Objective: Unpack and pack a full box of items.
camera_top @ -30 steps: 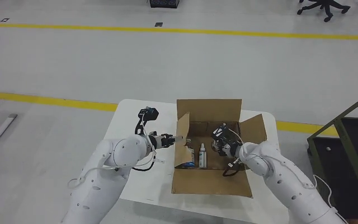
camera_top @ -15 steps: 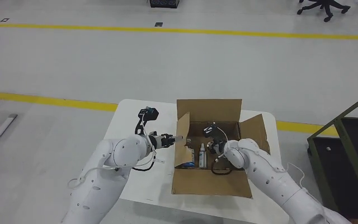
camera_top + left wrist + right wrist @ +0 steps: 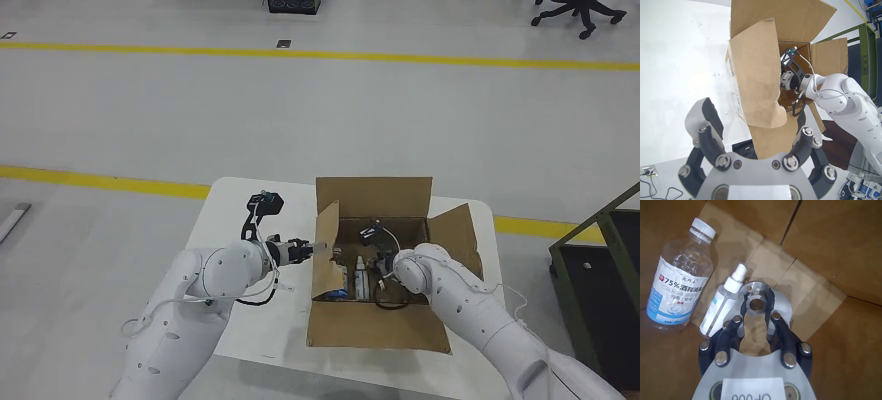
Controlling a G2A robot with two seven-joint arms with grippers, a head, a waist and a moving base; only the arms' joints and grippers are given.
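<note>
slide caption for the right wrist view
Right gripper has its jaws around metal flange beside spray bottle and clear bottle inside the box

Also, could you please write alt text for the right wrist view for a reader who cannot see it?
The right gripper has its jaws around the raised hub of a metal flange lying on the floor of the cardboard box. Beside it lie a small spray bottle and, farther off, a larger clear bottle with a blue-and-white label.

White table [image 3: 230, 208], yellow floor lines [image 3: 300, 53]
</note>
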